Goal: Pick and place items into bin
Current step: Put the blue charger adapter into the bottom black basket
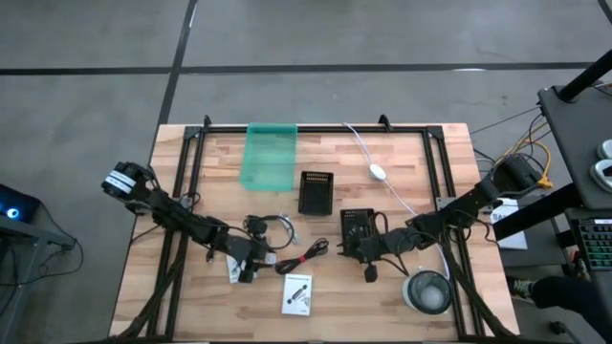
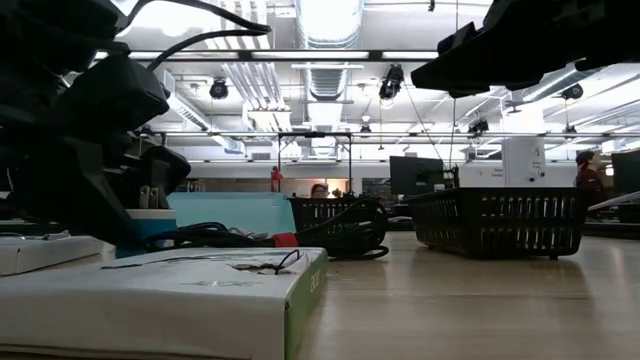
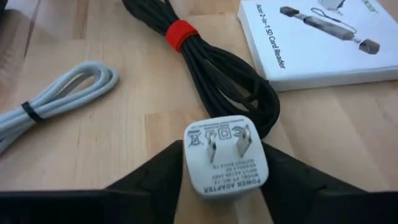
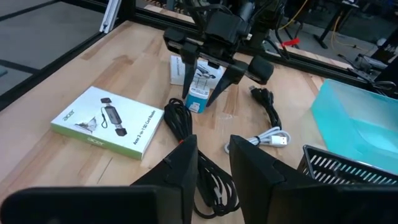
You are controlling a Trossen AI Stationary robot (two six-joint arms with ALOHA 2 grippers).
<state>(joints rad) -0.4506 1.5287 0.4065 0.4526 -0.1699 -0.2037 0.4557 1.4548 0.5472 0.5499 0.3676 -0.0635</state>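
My left pincer [image 3: 224, 186] is clamped on the white power adapter [image 3: 225, 154] just above the bench [image 3: 112, 143], prongs facing up; my right pincer [image 4: 211, 163] waits, slightly parted, well above the bench near the black cable [image 4: 186, 134].

Both arms are dark, almost black, built of slim jointed links; the left arm [image 1: 167, 208] carries a white band with dark markings near its outer end, and the right arm [image 1: 478, 199] thickens into a rounded dark joint at its outer end. The left gripper [image 3: 225, 177] has two matte black fingers [image 3: 155, 177], wide at the base and wedge-shaped toward the tips, with plain flat faces. The right gripper [image 4: 213, 165] has blocky black fingers [image 4: 177, 174] with squared edges, and black cables loop above the other arm's wrist housing in that view.
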